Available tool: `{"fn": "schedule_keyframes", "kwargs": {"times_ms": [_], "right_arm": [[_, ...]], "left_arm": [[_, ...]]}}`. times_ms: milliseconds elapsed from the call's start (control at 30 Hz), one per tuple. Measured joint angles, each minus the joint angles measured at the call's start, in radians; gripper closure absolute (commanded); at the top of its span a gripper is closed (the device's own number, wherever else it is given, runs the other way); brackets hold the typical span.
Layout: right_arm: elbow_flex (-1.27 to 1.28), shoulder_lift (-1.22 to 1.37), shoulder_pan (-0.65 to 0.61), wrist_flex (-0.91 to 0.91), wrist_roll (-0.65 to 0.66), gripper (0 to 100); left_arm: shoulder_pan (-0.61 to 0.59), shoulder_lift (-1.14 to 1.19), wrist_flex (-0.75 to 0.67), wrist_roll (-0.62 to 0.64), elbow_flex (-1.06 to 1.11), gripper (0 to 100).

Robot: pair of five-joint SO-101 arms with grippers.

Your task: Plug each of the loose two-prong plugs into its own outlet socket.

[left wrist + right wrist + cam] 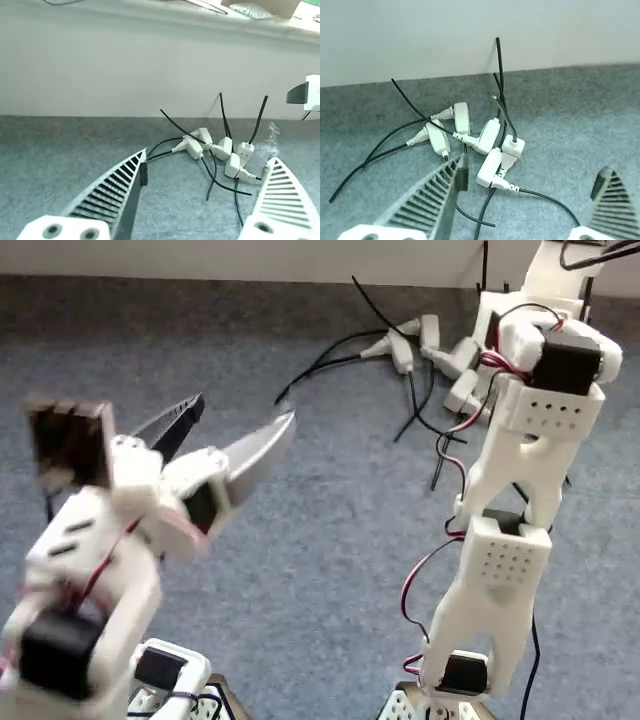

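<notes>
First, from up high, two arms stand on a grey carpet [330,540]. The left arm [90,570] is at the near side. Its left gripper [244,410] is wide open with nothing in it, up above the carpet and well apart from the plugs. The right arm [520,470] stretches far across to the white plug pile [435,355], which lies on the carpet at the far side, near the white wall [250,255]. Four white pieces can be counted here, and the arm covers part of the pile. Thin black cords [330,352] run out from the pile. Next, the left wrist view shows the left gripper's two fingers [117,192] spread far apart, with the pile far off on the carpet between them. Five white pieces can be counted there, close together and some touching. I cannot tell which are plugs and which are sockets. Last, the right wrist view shows the right gripper [534,167] high above the pile, its two fingers [427,200] open wide and holding nothing. Both fingertips are well above the white pieces. At least five white pieces show here, bunched in a heap. The black cords poke out many ways, and one points toward the wall.
</notes>
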Motion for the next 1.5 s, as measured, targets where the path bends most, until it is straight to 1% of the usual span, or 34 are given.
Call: {"fn": "schedule_keyframes", "kwargs": {"times_ms": [67,167,267,500,667,800,933,967,1067,1133,1200,1367,1500], "right_arm": [[0.0,-0.038,0.005,0.0,-0.012,62.4],[0.017,-0.117,0.028,0.0,-0.087,62.4],[0.138,-0.241,0.034,0.0,-0.133,62.4],[0.643,-0.551,0.026,0.0,-0.166,62.4],[1.056,-0.747,-0.043,0.0,-0.166,62.4],[1.326,-0.89,-0.109,0.0,-0.166,62.4],[1.521,-1.011,-0.176,0.0,-0.166,62.4],[1.564,-1.039,-0.187,0.0,-0.166,62.4],[1.715,-1.108,-0.209,-0.021,-0.166,62.4],[1.827,-1.148,-0.212,-0.08,-0.166,62.4],[1.95,-1.185,-0.212,-0.157,-0.166,62.4],[2.257,-1.286,-0.215,-0.361,-0.166,62.4],[2.46,-1.378,-0.215,-0.456,-0.166,62.4]], "left_arm": [[0.002,-0.077,0.054,0.0,0.0,65],[0.0,-0.175,0.137,0.0,-0.002,65],[0.002,-0.226,0.21,0.0,-0.002,65],[0.002,-0.272,0.315,0.0,-0.002,65],[0.002,-0.293,0.402,0.0,0.015,65],[0.002,-0.347,0.404,0.0,0.117,65],[0.002,-0.439,0.404,-0.008,0.23,65],[0.002,-0.463,0.404,-0.02,0.255,65],[0.002,-0.531,0.4,-0.107,0.344,65],[0.002,-0.551,0.4,-0.153,0.405,65],[0.002,-0.56,0.394,-0.172,0.46,65],[0.002,-0.568,0.316,-0.18,0.572,65],[0.002,-0.568,0.239,-0.18,0.704,65]]}}
